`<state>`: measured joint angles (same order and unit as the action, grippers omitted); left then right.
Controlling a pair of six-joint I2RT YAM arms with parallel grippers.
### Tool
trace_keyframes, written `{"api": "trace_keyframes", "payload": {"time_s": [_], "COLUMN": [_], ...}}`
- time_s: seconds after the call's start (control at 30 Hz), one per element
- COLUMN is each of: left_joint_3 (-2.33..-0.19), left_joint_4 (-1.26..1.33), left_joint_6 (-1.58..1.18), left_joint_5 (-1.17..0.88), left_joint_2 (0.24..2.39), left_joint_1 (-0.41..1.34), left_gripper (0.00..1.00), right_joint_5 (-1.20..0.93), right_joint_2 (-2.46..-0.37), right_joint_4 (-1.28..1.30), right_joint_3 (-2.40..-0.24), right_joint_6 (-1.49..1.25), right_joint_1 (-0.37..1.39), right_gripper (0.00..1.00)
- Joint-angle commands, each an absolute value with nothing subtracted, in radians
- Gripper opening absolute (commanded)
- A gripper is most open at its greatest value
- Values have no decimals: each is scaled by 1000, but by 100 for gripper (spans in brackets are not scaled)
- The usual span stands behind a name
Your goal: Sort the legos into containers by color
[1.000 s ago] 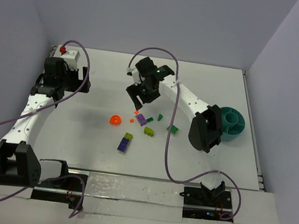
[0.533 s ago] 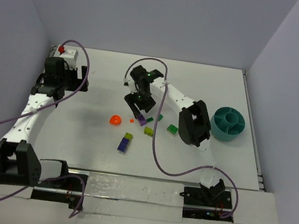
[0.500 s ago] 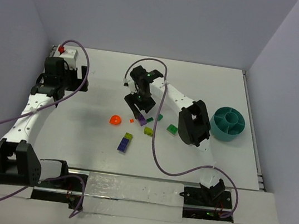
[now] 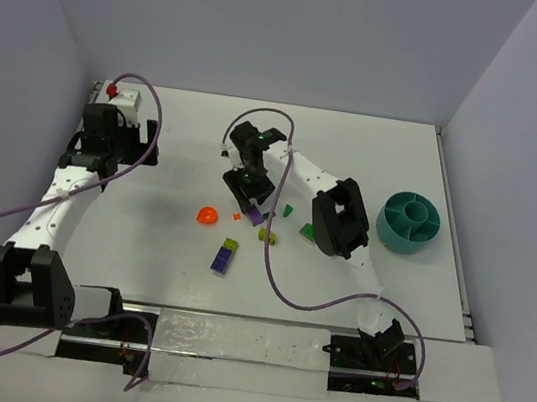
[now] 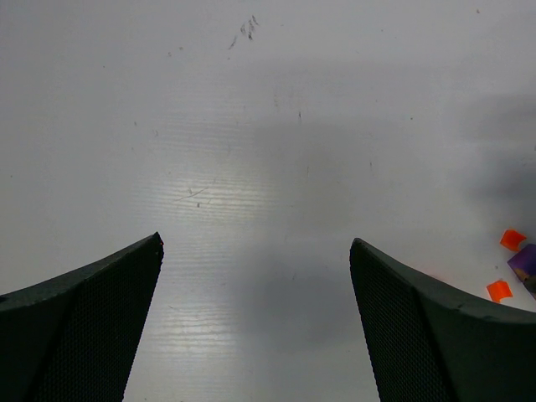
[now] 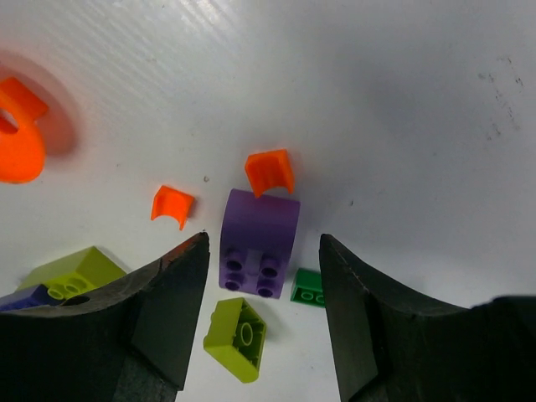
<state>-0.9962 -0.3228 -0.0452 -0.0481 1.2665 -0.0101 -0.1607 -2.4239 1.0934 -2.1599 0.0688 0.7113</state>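
My right gripper (image 4: 250,194) is open and hangs low over the cluster of legos in mid-table. In the right wrist view its jaws (image 6: 263,244) stand on either side of a purple brick (image 6: 258,241) without touching it. Around the brick lie two small orange bits (image 6: 270,172) (image 6: 172,204), a lime brick (image 6: 237,337) and a dark green brick (image 6: 308,287). An orange round piece (image 4: 208,216) lies to the left. A purple-and-lime brick (image 4: 227,256) lies nearer. The teal bowl (image 4: 409,222) stands at the right. My left gripper (image 5: 255,244) is open and empty over bare table at far left (image 4: 148,151).
A green brick (image 4: 307,231) and a small dark green bit (image 4: 287,210) lie right of the cluster. The white box with a red knob (image 4: 122,95) at the back left is part of my left gripper. The right arm's purple cable (image 4: 274,263) loops over the table in front of the legos.
My right arm has lowered its open gripper almost straight down onto the purple brick. The left arm has not moved.
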Motion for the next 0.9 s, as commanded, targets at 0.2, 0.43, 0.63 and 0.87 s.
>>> {"api": "trace_keyframes", "payload": {"time_s": [0.2, 0.43, 0.63, 0.87], "left_joint_3": [-1015, -1038, -1066, -1084], "left_joint_4": [-284, -304, -318, -315], "left_joint_6": [-61, -49, -42, -38], "left_joint_5": [-23, -22, -20, -56], "left_joint_2": [1299, 1316, 1322, 1298], "left_joint_1": [-12, -12, -12, -12], "left_gripper": [99, 99, 99, 99], "right_joint_5": [-163, -202, -219, -161], "right_joint_2": [-2476, -2441, -2360, -2193], "right_joint_4": [1104, 1117, 1108, 1019], "right_joint_3": [-2216, -2173, -2156, -2154], "right_joint_6": [49, 42, 25, 20], "right_joint_1": [721, 721, 719, 701], "right_gripper": [57, 25, 0, 0]}}
